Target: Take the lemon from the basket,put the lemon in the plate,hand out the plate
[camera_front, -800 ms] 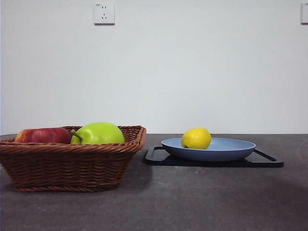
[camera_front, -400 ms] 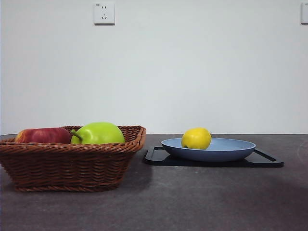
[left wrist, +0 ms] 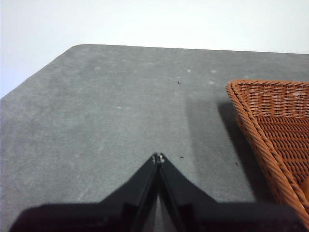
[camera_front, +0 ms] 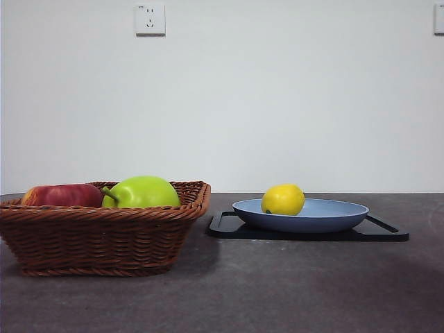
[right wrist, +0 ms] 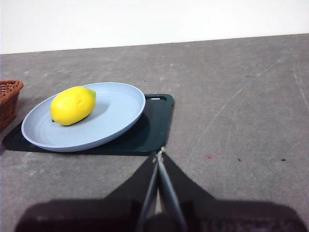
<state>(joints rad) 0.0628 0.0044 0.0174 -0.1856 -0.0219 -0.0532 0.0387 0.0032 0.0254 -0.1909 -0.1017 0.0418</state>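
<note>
Your table is a dark grey, matte, faintly speckled surface filling the lower third of the front view; pale scuff lines cross it at the right of the right wrist view. Behind it a plain white wall fills the rest. A white socket sits at the upper left of the front view, another fitting is clipped at the upper right edge. No readable writing or brand anywhere.

The lemon lies in the plate, toward its left part, right of centre in the front view. The plate rests on a black tray. The basket fills the lower left, holding a red apple and a green fruit.

Your left gripper has its jaws pressed together, empty, over bare table beside the basket. Your right gripper is likewise closed on nothing, near the tray's edge.
</note>
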